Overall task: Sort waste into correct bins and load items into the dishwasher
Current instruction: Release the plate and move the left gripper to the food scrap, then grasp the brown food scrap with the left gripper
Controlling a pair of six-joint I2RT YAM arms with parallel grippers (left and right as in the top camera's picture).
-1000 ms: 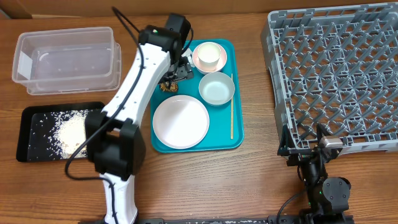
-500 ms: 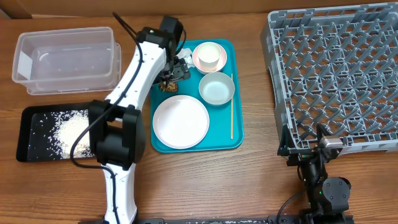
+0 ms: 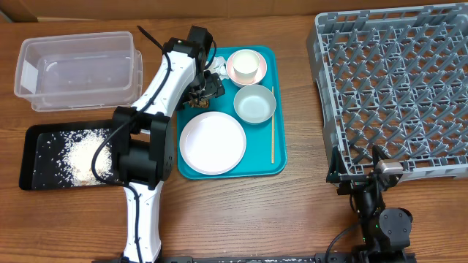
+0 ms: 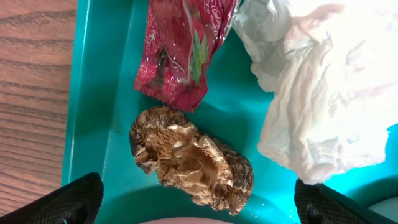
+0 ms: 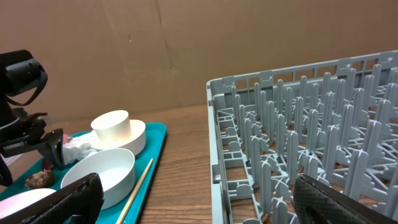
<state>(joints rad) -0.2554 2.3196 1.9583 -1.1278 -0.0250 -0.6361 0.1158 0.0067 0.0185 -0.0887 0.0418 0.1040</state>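
My left gripper point(image 4: 199, 213) hangs open just above the brown food lump point(image 4: 193, 158), one finger on each side, at the teal tray's back left point(image 3: 205, 86). A crumpled red wrapper point(image 4: 180, 50) and a white napkin point(image 4: 317, 93) lie just beyond the lump. On the tray are the pale plate point(image 3: 213, 142), the grey-blue bowl point(image 3: 254, 103), a white cup point(image 3: 246, 66) inside the pink bowl, and the wooden stick point(image 3: 273, 124). Rice crumbs point(image 3: 82, 153) fill the black tray point(image 3: 40, 139); the clear tub point(image 3: 80, 91) stands behind it. My right gripper point(image 5: 205, 208) is open and holds nothing, beside the grey dish rack point(image 3: 395, 88).
The teal serving tray point(image 3: 274, 166) sits mid-table between the bins on the left and the rack on the right. A strip of bare wood separates the tray from the rack. A brown cardboard wall point(image 5: 186, 50) closes the back.
The left arm has settled lower over the waste at the tray's back left. The right arm has not moved.
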